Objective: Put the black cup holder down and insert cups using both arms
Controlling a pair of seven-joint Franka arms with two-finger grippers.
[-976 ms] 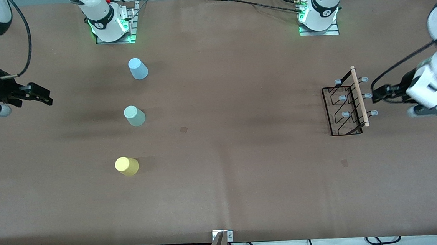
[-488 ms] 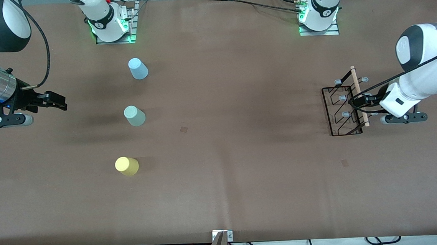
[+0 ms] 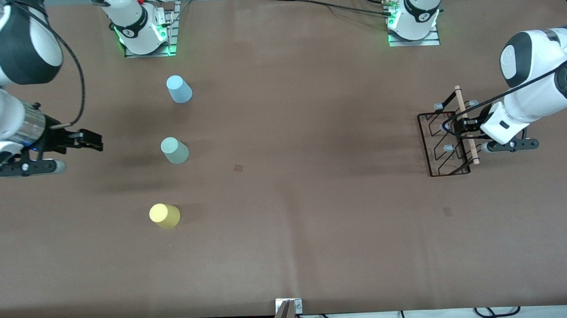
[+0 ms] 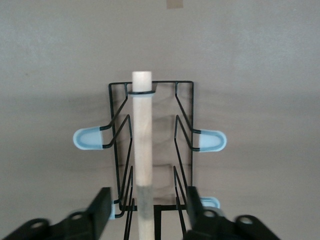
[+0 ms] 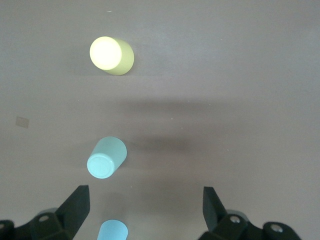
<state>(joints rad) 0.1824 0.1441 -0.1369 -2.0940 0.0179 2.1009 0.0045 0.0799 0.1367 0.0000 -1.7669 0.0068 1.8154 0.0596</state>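
Note:
The black cup holder stands at the left arm's end of the table, its wooden rod on top. My left gripper is open over it. In the left wrist view the fingers straddle the rod and the wire rack without touching the rod. The light blue cup, the mint cup and the yellow cup stand upside down toward the right arm's end. My right gripper is open and empty, high above the table, still short of the mint cup. The right wrist view shows the yellow cup, the mint cup and the blue cup.
Two small tape marks lie on the brown table, one near the middle and one nearer the front camera than the rack. The arm bases stand along the table's back edge. Cables lie below the front edge.
My left gripper has moved in over the rack and now straddles the rod. My right gripper has moved toward the cups. The cups and the rack have not moved.

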